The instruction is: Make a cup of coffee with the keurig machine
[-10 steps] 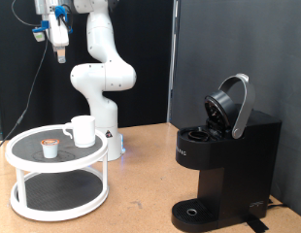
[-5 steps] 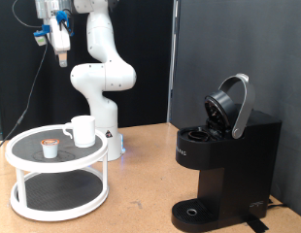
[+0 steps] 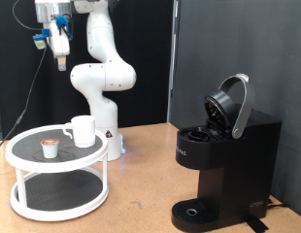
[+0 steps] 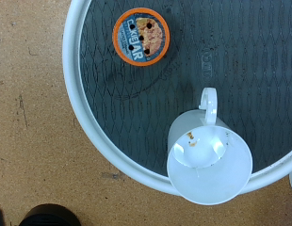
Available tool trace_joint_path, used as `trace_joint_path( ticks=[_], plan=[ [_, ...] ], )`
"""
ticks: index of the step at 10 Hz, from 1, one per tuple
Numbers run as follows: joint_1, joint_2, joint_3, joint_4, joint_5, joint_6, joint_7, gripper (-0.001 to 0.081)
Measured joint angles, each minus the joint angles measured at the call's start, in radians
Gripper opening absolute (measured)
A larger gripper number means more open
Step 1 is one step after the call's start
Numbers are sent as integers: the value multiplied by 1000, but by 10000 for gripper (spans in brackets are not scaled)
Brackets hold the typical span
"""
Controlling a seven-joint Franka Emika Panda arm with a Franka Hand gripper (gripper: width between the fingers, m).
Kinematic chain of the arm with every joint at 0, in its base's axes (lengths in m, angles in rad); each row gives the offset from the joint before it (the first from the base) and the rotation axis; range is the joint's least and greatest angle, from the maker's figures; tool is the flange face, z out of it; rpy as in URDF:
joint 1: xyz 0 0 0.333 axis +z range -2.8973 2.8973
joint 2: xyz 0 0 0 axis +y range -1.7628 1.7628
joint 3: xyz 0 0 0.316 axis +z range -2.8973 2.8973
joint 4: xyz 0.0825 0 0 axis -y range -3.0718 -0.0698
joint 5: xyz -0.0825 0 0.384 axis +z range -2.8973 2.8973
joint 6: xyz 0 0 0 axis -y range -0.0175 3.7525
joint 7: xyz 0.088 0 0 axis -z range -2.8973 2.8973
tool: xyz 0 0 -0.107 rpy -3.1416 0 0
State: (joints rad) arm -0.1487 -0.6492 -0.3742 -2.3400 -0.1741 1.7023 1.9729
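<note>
I have the gripper [image 3: 60, 60] high above the white two-tier stand [image 3: 24, 146], well clear of everything; at this height it is too small in the exterior view for me to tell how wide the fingers sit, and the wrist view shows no fingers at all. Nothing is held, as far as I can see.

The cup [image 3: 83, 131] stands upright on the stand's top tier, mouth up, its long axis vertical, with the coffee pod [image 3: 50, 148] near it on the same dark mat. In the wrist view the cup [image 4: 209, 157] sits close to the stand's rim [image 4: 85, 122], handle turned inward towards the middle of the tier, and the pod [image 4: 141, 39] lies apart from it.

The keurig machine [image 3: 223, 160] is well away from the stand, lid raised, drip tray bare.

My worry is the cup's spot near the rim: a descent that clips its wall or handle could, I judge, nudge it off the tier or tip it
</note>
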Motion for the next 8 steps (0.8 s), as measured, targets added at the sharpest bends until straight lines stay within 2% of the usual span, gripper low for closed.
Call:
trace_joint_path(
  ticks=[2,6,8],
  plan=[
    [0,0,-5,-14,2,18,-8,734],
    [0,10,-34,-94,-25,139,-24,734],
    [-1,38,-53,-115,-48,186,-25,734]
  ],
)
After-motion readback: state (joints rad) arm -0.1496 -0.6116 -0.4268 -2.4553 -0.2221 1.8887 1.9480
